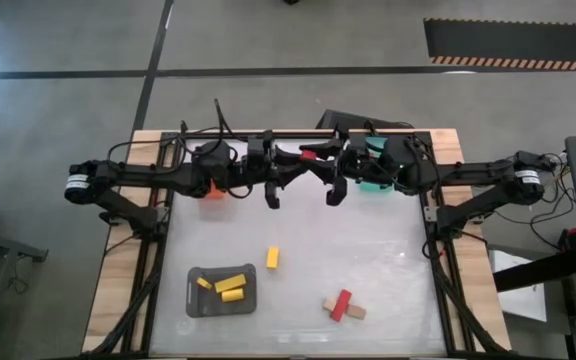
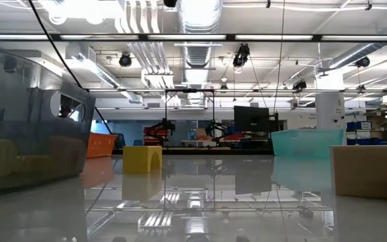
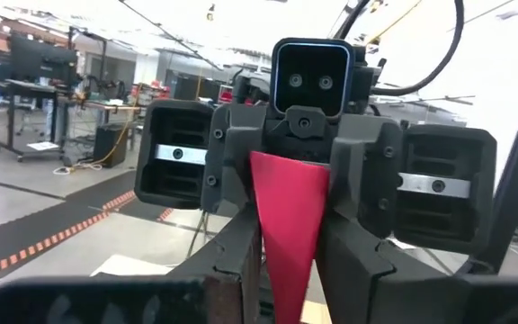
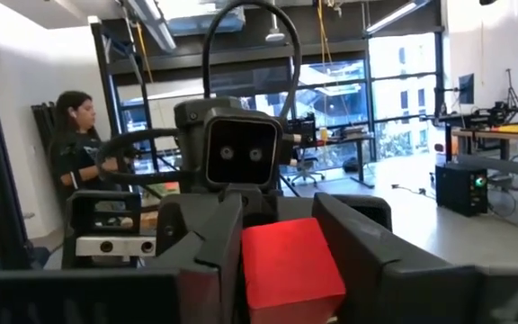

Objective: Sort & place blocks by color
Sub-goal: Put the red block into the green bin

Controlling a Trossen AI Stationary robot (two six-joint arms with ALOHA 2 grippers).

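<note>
Red rectangular block (image 1: 310, 155) hangs at twelve o'clock over the table, pinched at once by the left gripper (image 1: 301, 160) and right gripper (image 1: 320, 157), apparently a mid-air handover. Loose blocks wait below: a yellow block (image 1: 272, 257) near centre and a red-and-tan pair (image 1: 342, 306) at five o'clock, while the grey tray (image 1: 196, 302) at seven o'clock holds yellows.

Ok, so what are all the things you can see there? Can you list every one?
held red block: one, red, in the air between both grippers, table's back
loose yellow block: one, yellow, mid-table
yellow blocks in tray: three, yellow, inside the grey tray
second red block: one, red, front right, touching the tan block
tan block: one, pale tan, front right
grey tray: one, grey, front left
orange tray: one, orange, under the left arm
green tray: one, green, under the right arm
person: one, dark top, beyond the table
left gripper: one, dark, shut on the held red block
right gripper: one, dark, shut on it too
</note>
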